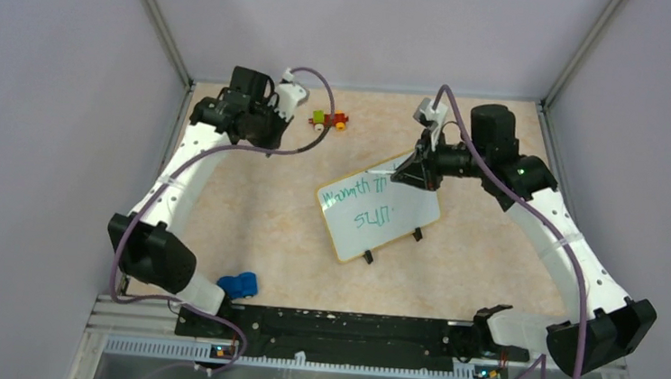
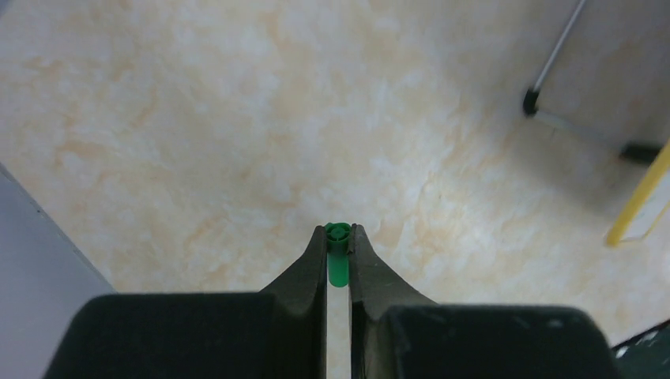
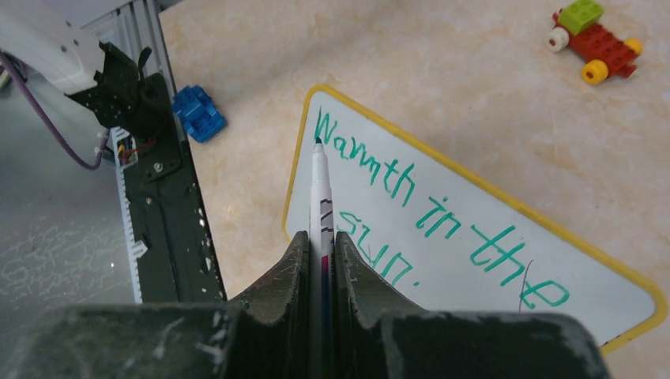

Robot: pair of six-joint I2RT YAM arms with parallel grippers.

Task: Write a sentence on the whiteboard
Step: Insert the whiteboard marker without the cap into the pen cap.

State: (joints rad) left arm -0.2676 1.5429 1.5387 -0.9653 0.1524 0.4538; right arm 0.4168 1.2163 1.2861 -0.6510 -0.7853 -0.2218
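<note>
Two tight grips are seen. The left gripper point(image 2: 338, 231) presses its black jaws on a small green cap point(image 2: 338, 267), round and of smooth plastic. The right gripper point(image 3: 320, 241) has its jaws closed around a thin white pen point(image 3: 319, 178) with a dark tip.

The whiteboard point(image 1: 375, 220) rests a little right of the middle of the worktop point(image 1: 258, 211), turned at an angle to the edges. It is glossy white, with a thin yellow rim, rounded corners and two black feet on its near side. The sentence point(image 3: 411, 185), in thin green strokes, reads "Warmth in the sun." over two lines. The pen tip is in the air above the board's far edge.

Much bare beige marbled surface lies between the board and the left edge. A toy car point(image 1: 329, 119) of red, green and yellow bricks stands near the far edge, and a blue block point(image 1: 238, 284) near the near-left corner.

Only the right wrist view shows the whole sentence; from above, the gripper hides the end of the first line.
</note>
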